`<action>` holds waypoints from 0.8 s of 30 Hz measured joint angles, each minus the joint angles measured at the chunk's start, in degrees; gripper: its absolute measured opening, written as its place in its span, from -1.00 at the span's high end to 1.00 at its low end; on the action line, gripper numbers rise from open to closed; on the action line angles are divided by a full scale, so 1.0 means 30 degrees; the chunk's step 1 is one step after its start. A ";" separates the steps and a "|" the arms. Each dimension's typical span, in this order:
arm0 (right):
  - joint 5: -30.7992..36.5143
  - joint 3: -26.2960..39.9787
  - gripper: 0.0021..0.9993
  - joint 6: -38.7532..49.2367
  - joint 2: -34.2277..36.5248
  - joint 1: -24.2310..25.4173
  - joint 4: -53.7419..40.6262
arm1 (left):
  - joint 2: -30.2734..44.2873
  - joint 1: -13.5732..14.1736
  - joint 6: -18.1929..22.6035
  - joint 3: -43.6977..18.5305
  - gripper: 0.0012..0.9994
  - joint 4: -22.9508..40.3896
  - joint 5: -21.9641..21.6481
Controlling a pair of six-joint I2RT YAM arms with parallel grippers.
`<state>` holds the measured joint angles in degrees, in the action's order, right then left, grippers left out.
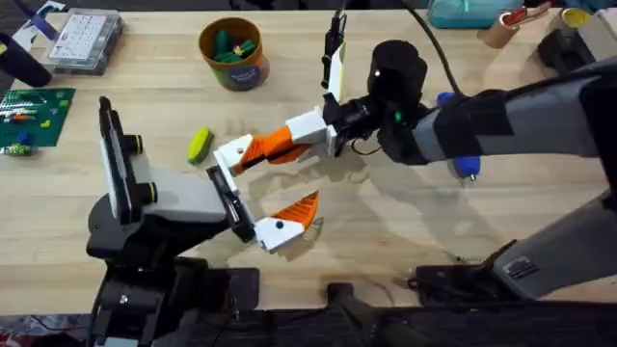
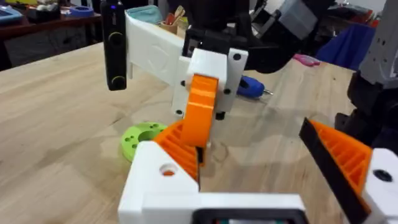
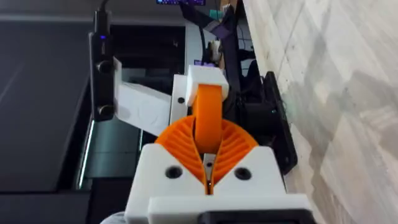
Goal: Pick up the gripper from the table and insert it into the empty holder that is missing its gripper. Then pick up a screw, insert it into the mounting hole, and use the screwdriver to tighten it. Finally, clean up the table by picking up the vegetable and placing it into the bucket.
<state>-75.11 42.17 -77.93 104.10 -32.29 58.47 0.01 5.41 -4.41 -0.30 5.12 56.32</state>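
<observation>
My right gripper [image 1: 289, 141] is shut on the gripper [image 3: 208, 115], a long orange finger whose white blocky end points away from the wrist. It hangs just above the table, its white end sitting in the holder on my left gripper [image 1: 262, 188]. The left gripper is open wide, with nothing between its orange pads. The vegetable [image 1: 200, 145], yellow with a green end, lies on the table just left of that finger. The bucket [image 1: 233, 53], orange-tan with a blue band, stands at the back with green pieces inside. The holder is in view.
A blue-handled screwdriver [image 1: 465, 164] lies under my right arm. A clear parts box [image 1: 85, 39] and a green board [image 1: 34, 114] sit at the far left. A lime-green disc [image 2: 140, 137] lies beside my left finger. Bare wood stretches along the front right.
</observation>
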 joint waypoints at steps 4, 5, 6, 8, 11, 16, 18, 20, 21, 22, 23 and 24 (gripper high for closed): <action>0.0356 0.0007 0.96 0.0000 -0.0003 -0.0100 0.0022 | 0.0000 -0.0036 -0.0065 0.0000 -0.97 -0.0014 -0.0164; 0.0430 0.0007 0.96 0.0000 -0.0003 -0.0115 0.0029 | 0.0000 -0.0036 -0.0073 0.0000 -0.97 -0.0019 -0.0199; 0.0492 0.0007 0.96 0.0000 -0.0003 -0.0129 0.0034 | 0.0000 -0.0036 -0.0082 0.0000 -0.97 -0.0021 -0.0220; 0.0582 0.0007 0.96 0.0000 -0.0003 -0.0146 0.0048 | 0.0000 -0.0040 -0.0123 0.0000 -0.97 -0.0028 -0.0273; 0.0635 0.0007 0.96 0.0000 -0.0003 -0.0160 0.0048 | 0.0000 -0.0051 -0.0136 0.0000 -0.97 -0.0034 -0.0288; 0.0669 0.0007 0.97 0.0000 0.0000 -0.0163 0.0048 | 0.0000 -0.0051 -0.0136 0.0000 -0.97 -0.0034 -0.0298; 0.0671 0.0007 0.98 0.0000 -0.0003 -0.0168 0.0055 | 0.0000 -0.0051 -0.0136 0.0000 -0.97 -0.0034 -0.0293; 0.0677 0.0007 0.98 0.0005 -0.0001 -0.0168 0.0055 | -0.0005 -0.0051 -0.0136 0.0000 -0.97 -0.0034 -0.0293; 0.0677 0.0007 0.96 -0.0002 0.0002 -0.0168 0.0052 | 0.0000 -0.0053 -0.0136 0.0000 -0.97 -0.0035 -0.0295; 0.0714 0.0007 0.80 -0.0003 -0.0003 -0.0175 0.0029 | 0.0000 -0.0056 -0.0129 0.0000 -0.97 -0.0043 -0.0277; 0.0914 0.0012 0.51 0.0014 -0.0003 -0.0236 -0.0024 | 0.0000 -0.0027 -0.0101 -0.0004 -0.97 -0.0028 -0.0093; 0.1229 0.0022 0.27 0.0025 -0.0003 -0.0376 -0.0102 | 0.0000 0.0063 -0.0066 -0.0015 -0.97 0.0019 0.0268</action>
<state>-71.42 42.24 -77.86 104.09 -33.42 58.16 0.01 5.60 -4.61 -0.34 5.18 57.12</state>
